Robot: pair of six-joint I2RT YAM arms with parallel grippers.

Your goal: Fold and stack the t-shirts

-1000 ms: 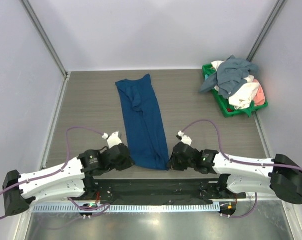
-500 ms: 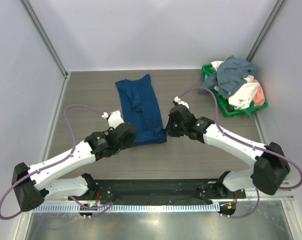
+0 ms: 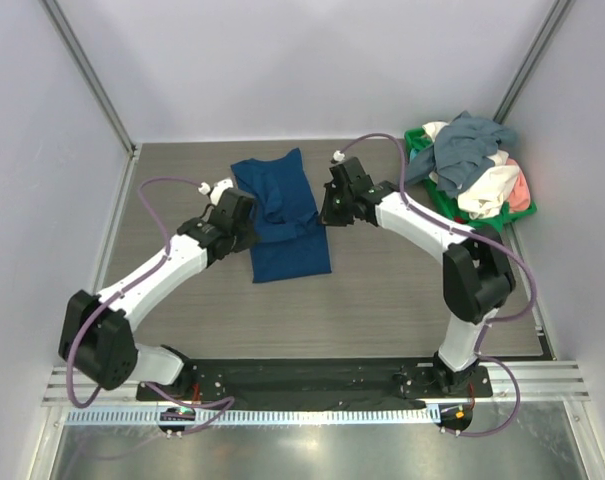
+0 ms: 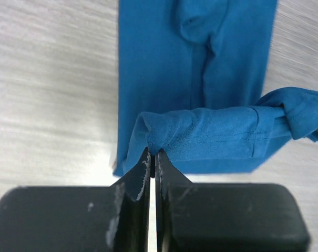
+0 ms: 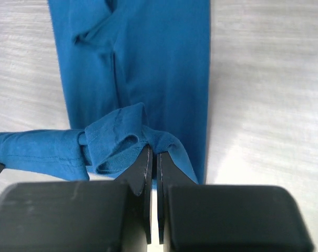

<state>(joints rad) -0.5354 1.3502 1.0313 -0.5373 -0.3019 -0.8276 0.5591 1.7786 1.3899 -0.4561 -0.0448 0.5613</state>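
A blue t-shirt (image 3: 284, 215) lies lengthwise on the table, folded into a long strip. Its near end is lifted and doubled back over the rest. My left gripper (image 3: 244, 222) is shut on the left corner of that lifted hem (image 4: 153, 142). My right gripper (image 3: 327, 212) is shut on the right corner (image 5: 153, 139). The hem hangs taut between the two grippers above the flat cloth (image 4: 222, 58) (image 5: 164, 58). Several more t-shirts, grey-blue (image 3: 460, 150), white (image 3: 487, 188) and salmon-pink (image 3: 520, 190), are heaped in the basket at the back right.
A green plastic basket (image 3: 450, 215) stands at the back right corner against the right wall. The wood-grain table (image 3: 382, 290) is enclosed by white walls on three sides. A black rail (image 3: 302, 385) runs along the near edge.
Both grippers have carried the shirt's near hem from the front edge of the table toward the back, folding the strip over itself. Both arms are now stretched far forward.
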